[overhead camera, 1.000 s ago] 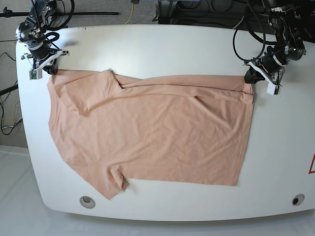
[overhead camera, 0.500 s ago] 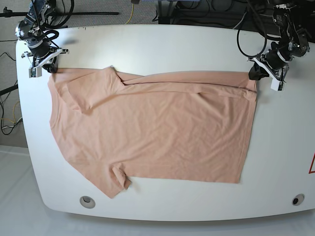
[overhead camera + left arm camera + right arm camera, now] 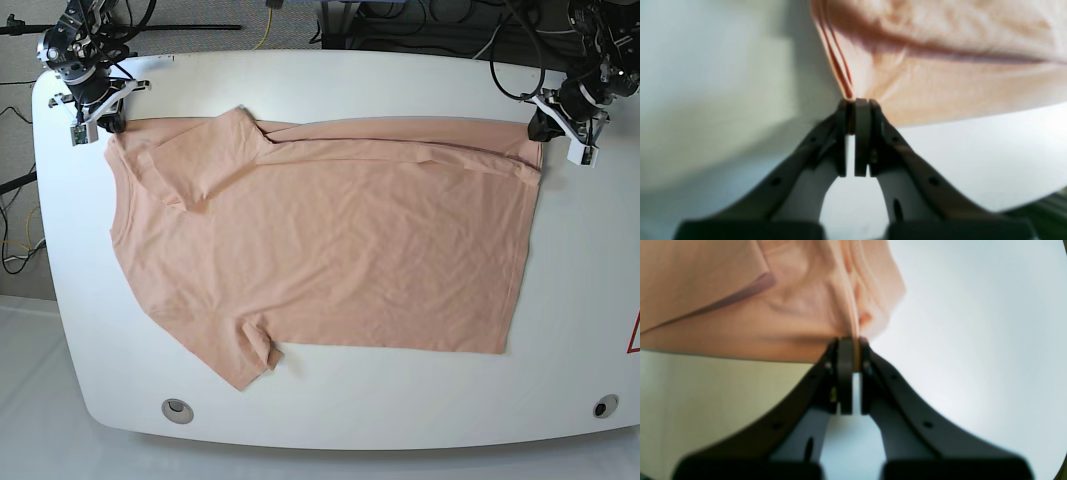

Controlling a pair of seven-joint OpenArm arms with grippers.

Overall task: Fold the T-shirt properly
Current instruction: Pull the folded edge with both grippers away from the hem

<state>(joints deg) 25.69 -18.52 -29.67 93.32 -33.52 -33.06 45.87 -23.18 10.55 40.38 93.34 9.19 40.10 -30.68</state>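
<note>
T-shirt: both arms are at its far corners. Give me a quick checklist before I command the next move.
1. Left gripper shut on the hem corner of the peach short-sleeved cotton T-shirt: ok.
2. Right gripper shut on the shoulder-side corner: ok.
3. Far edge stretched fairly straight between the two grippers: ok.
4. Cloth flat: not ok, the far strip is folded over and one sleeve lies across the body.
5. Whole shirt on the white table: not ok, the far edge is held up above it.
6. Layers pinched in each gripper: cannot tell, wrist views are blurred.
</note>
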